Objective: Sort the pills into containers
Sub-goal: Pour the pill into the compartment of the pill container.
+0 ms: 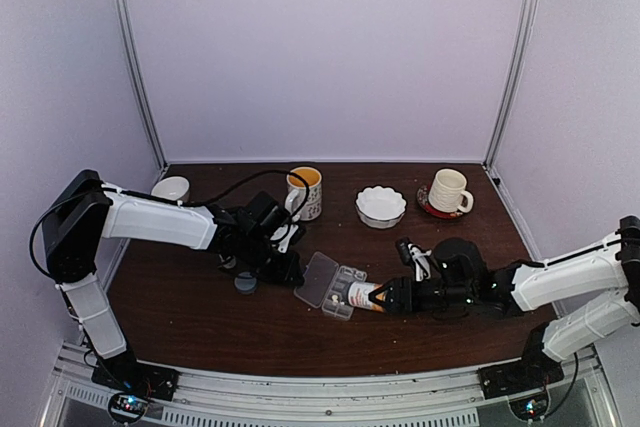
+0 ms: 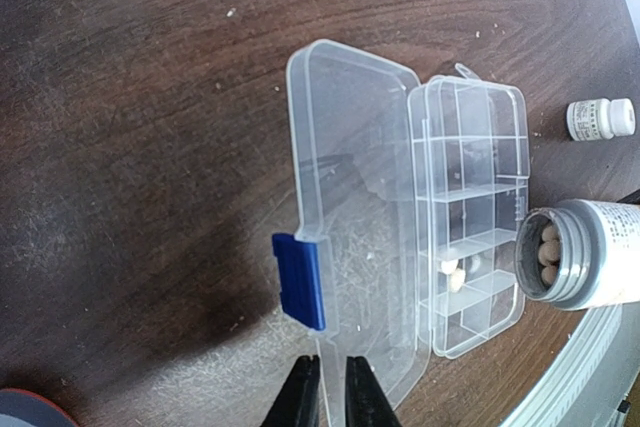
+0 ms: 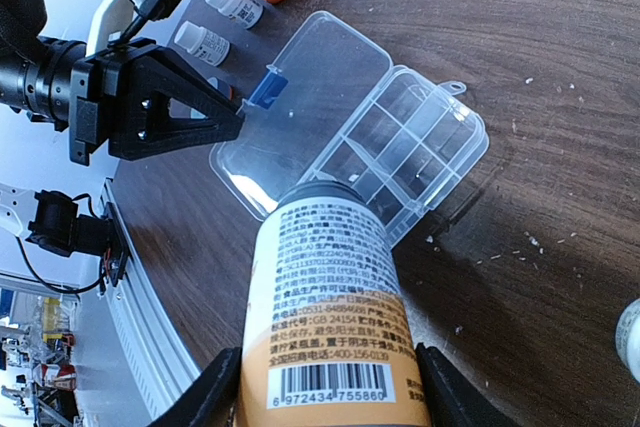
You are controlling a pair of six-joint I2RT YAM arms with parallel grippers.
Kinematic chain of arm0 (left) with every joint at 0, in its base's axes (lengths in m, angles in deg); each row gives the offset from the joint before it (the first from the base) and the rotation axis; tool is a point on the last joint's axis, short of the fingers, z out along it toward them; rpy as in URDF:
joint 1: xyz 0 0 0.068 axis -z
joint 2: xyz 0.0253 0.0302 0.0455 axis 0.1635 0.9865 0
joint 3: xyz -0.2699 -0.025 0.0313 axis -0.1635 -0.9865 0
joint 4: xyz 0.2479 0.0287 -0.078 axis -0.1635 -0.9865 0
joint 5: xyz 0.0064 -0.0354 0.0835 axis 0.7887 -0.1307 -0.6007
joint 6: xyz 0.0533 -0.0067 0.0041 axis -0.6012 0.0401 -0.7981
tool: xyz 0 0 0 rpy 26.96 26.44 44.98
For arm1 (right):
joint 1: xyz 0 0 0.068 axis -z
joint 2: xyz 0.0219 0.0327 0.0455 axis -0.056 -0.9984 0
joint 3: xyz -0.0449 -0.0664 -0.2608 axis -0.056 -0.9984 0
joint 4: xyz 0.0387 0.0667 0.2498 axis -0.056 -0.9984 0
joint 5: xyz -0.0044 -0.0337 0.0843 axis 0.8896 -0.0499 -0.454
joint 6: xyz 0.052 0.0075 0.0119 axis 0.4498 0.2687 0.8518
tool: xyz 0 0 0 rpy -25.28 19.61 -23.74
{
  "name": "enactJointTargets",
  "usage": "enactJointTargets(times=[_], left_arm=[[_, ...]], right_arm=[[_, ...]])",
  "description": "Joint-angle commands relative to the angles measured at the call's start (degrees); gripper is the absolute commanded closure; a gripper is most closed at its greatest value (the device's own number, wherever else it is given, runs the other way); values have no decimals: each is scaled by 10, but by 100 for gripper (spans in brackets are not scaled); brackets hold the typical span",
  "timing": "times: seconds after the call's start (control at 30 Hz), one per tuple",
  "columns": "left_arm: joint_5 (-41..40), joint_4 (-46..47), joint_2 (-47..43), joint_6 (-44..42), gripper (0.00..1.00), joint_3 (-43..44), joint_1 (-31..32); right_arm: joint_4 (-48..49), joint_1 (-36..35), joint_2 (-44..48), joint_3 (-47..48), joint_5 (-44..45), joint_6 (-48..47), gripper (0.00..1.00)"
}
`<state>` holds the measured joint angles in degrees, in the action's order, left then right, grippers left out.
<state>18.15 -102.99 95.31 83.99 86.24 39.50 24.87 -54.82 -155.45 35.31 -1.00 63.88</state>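
Roughly near-to-far: organizer box, lid leftward

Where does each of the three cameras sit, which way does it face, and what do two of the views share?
Top external: above and behind the robot, looking down on the table; left arm and right arm show.
Left wrist: behind the left gripper, looking past its fingers at the open organizer box.
Right wrist: behind the right gripper, looking along the bottle it holds toward the box.
Shared: both wrist views show box and bottle.
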Motion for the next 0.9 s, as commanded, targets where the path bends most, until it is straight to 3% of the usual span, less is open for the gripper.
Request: enactJointTargets(times=[0.0,0.37,0.53,0.87], left_arm=[[-1,-1,1,-9,87,11,1],[1,-1,1,-11,87,12,1],[1,-2,1,-11,87,14,1],[0,-3,1,-11,87,13,0]], right_arm=[[-22,2,24,14,9,-9,100],[45,2,41,-25,-3,18,100],[25,2,-3,-23,-7,13,100],[-27,2,30,0,12,-8,100]])
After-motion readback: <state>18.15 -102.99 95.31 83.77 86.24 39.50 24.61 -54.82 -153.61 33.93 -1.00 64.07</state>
